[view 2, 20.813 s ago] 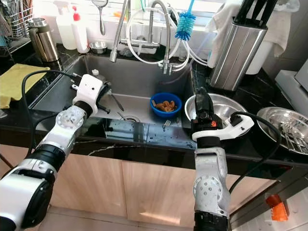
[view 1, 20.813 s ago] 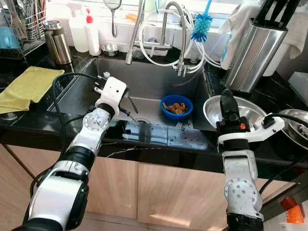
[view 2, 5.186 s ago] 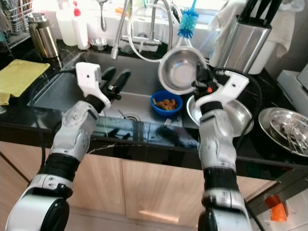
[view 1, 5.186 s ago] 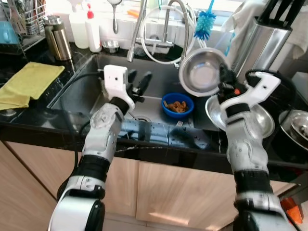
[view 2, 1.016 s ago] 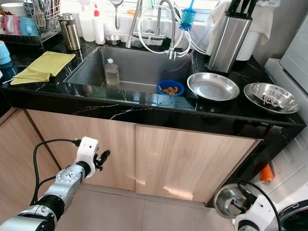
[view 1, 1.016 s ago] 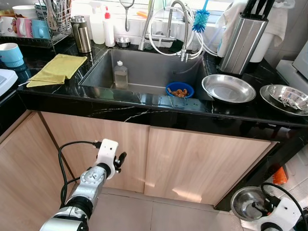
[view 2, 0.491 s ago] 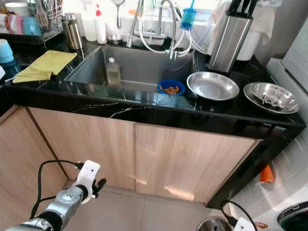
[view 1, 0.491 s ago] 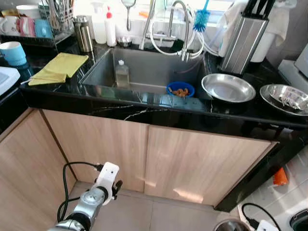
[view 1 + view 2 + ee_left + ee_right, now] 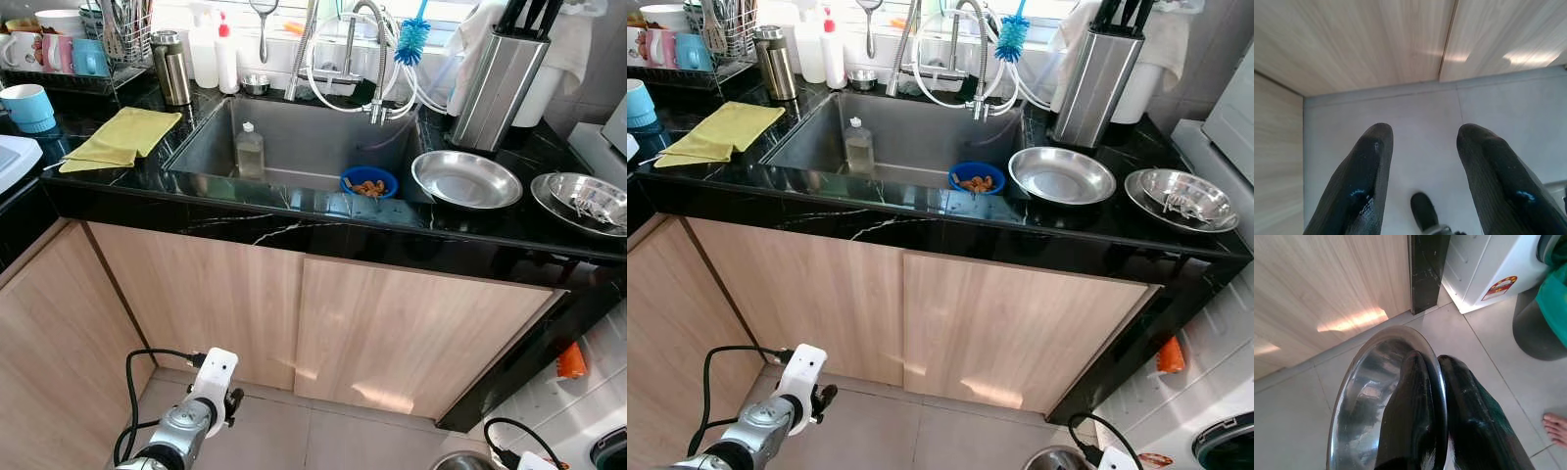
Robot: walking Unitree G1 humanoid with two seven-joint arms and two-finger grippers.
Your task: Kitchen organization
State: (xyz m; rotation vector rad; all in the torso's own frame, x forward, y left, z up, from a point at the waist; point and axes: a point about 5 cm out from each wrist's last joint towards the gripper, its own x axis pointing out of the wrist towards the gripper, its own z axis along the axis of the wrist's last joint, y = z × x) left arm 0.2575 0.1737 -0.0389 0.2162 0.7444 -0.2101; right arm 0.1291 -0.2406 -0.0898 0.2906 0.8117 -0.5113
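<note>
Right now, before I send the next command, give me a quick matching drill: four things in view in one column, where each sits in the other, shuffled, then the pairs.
Things
1. blue bowl
2. yellow cloth
3. steel bowl
4. left gripper

Places
A. pinched by its rim in the right gripper, low over the floor tiles
B. inside the sink, at its right end
C. open, hanging low in front of the cabinet doors
D. on the black counter, left of the sink

Pairs: 1-B, 2-D, 3-A, 4-C
</note>
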